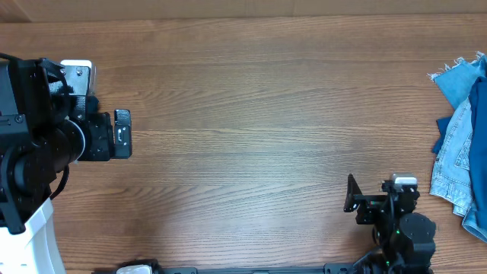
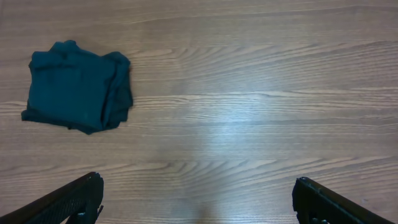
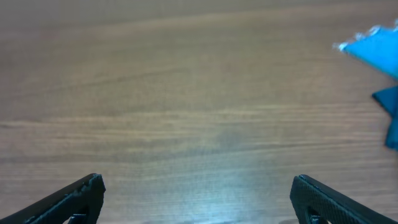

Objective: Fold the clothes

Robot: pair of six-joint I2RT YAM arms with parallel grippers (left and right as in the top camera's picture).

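**Nothing Held Above the Surface (image 1: 251,114)**

My left end effector (image 2: 198,190) hung over the wood with its fingers spread wide, gripping nothing. A dark teal garment (image 2: 78,86), bunched into a rough square, lay ahead of it and off to its left, well apart from the fingers. My right end effector (image 3: 196,186) was spread just as wide. The pale denim clothes (image 1: 460,144) lay in a loose heap ahead of it and to its right, untouched.
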